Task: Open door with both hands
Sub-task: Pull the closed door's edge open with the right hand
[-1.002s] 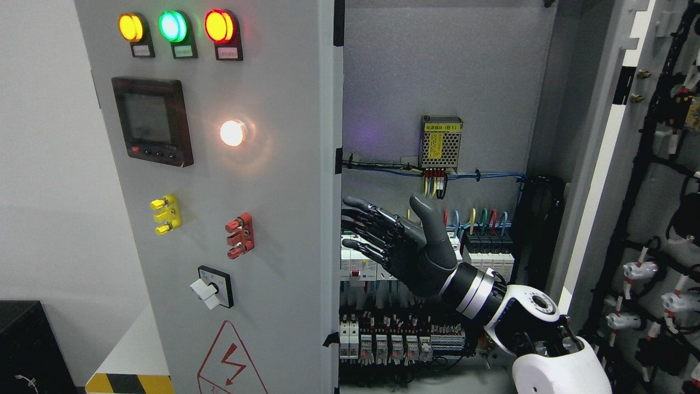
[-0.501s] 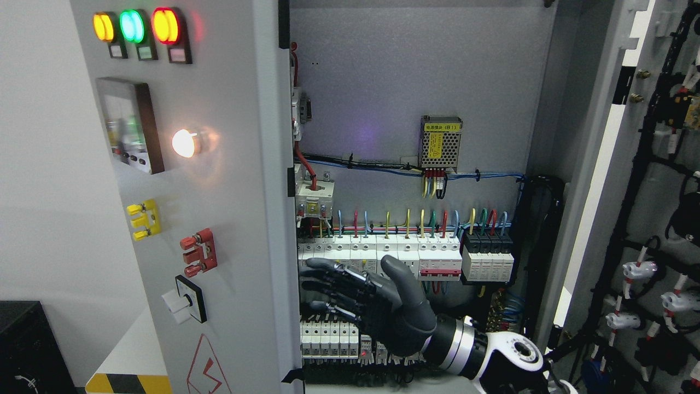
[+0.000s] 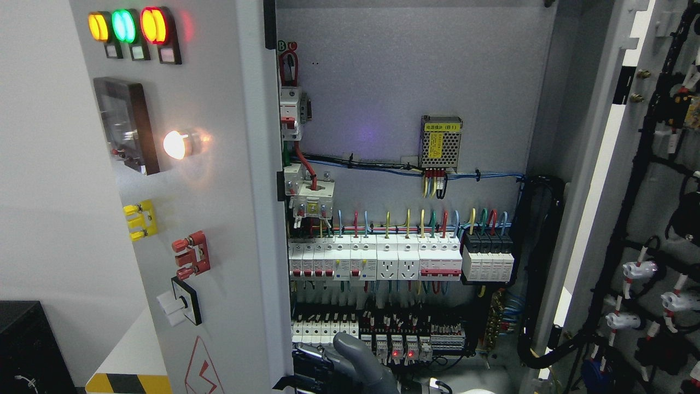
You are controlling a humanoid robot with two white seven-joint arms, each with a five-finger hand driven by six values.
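Note:
The grey left door of the electrical cabinet stands swung open towards me, carrying three indicator lamps, a meter and a lit white lamp. The right door is also open, showing black wiring on its inside. My right hand shows only at the bottom edge, beside the left door's inner edge. Its grey thumb is raised, its dark fingers point left, and it is open, holding nothing. My left hand is out of view.
Inside the cabinet are a row of white breakers, a metal power supply and terminal blocks. A black box and a white surface with a hazard-striped edge lie at the lower left.
The left door has swung further open to the left, uncovering more of the breakers. My right hand has dropped from mid-cabinet to the bottom edge of the picture.

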